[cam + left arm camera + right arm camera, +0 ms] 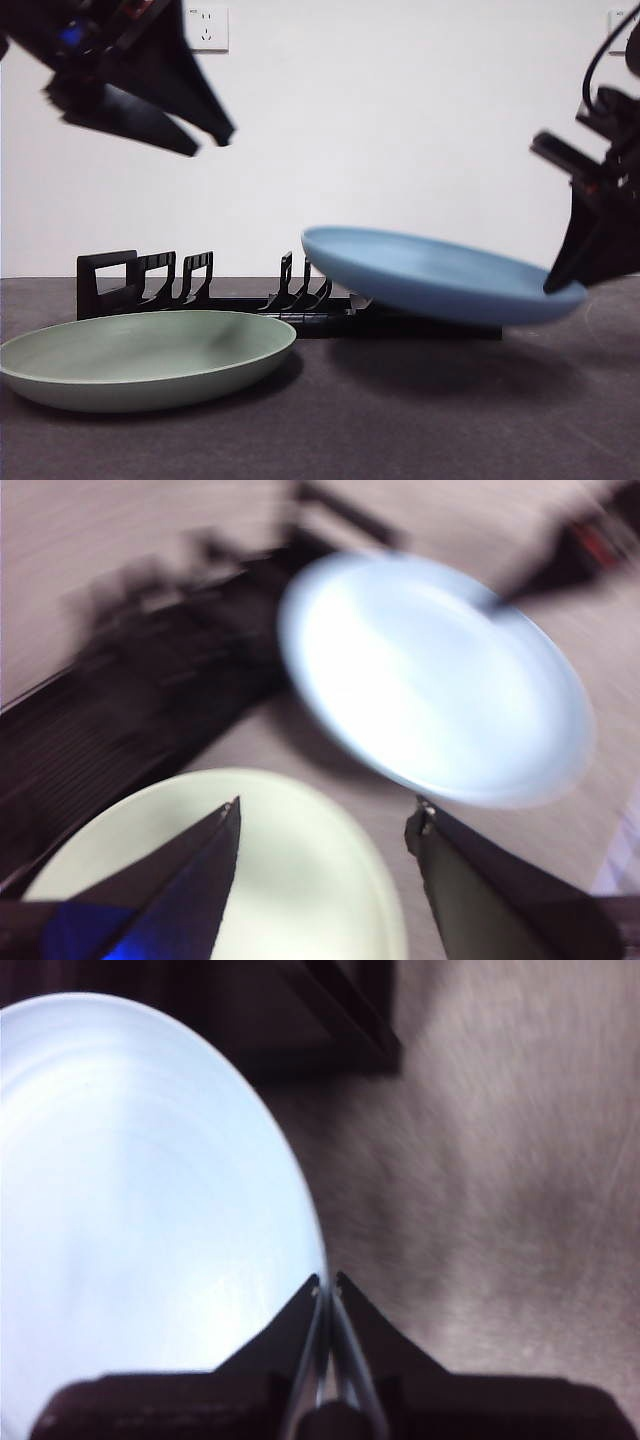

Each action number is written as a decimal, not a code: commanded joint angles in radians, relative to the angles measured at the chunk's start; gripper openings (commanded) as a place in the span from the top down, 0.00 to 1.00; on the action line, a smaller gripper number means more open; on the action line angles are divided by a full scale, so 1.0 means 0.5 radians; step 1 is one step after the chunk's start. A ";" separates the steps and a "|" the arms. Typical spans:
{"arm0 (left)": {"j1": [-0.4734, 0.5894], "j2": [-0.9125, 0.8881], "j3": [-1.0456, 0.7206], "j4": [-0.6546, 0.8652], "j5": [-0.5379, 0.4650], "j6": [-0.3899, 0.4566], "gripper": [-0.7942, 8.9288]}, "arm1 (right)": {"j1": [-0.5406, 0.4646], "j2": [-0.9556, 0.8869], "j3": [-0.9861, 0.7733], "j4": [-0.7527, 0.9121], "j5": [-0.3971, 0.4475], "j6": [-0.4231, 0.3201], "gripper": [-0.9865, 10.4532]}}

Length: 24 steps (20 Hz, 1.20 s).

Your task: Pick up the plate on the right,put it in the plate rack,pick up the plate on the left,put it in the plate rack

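Against a white wall, the right gripper (pixel 326 1285) lifts the blue plate (pixel 440 275) off the table by its rim, beside the plate rack (pixel 180 285).
Clamping the edge keeps it tilted for slotting; the left gripper (pixel 325 820) hangs spread above the green plate (pixel 140 355).

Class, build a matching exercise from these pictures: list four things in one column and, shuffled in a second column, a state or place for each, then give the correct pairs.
Things:
1. blue plate
2. green plate
3. left gripper
4. plate rack

States:
A. lies flat on the table
B. open, hovering above the green plate
C. lifted and tilted, its rim pinched by the right gripper
D. stands on the table behind both plates

Pairs: 1-C, 2-A, 3-B, 4-D
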 commanded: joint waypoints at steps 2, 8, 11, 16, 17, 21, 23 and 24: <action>-0.355 0.007 0.001 -0.002 -0.135 0.592 0.62 | 0.027 -0.027 0.138 -0.198 -0.011 0.037 0.92; -0.912 0.047 0.001 -0.008 -0.723 1.199 0.63 | 0.114 -0.027 0.298 -0.461 -0.014 -0.021 0.92; -0.928 0.142 0.001 -0.023 -0.728 1.200 0.63 | 0.165 -0.027 0.320 -0.519 -0.024 -0.021 0.92; -0.928 0.366 0.001 -0.019 -0.731 1.236 0.66 | 0.191 -0.044 0.323 -0.556 -0.025 -0.021 0.92; -0.928 0.407 0.001 -0.018 -0.734 1.236 0.76 | 0.190 -0.056 0.323 -0.566 -0.024 -0.022 0.92; -0.928 0.441 0.001 0.001 -0.790 1.236 0.93 | 0.190 -0.114 0.323 -0.581 -0.024 -0.037 0.92; -0.924 0.440 0.001 0.014 -0.800 1.236 0.93 | 0.190 -0.146 0.323 -0.582 -0.025 -0.036 0.92; -0.925 0.441 0.001 0.014 -0.835 1.236 0.93 | 0.190 -0.166 0.323 -0.585 -0.025 -0.037 0.92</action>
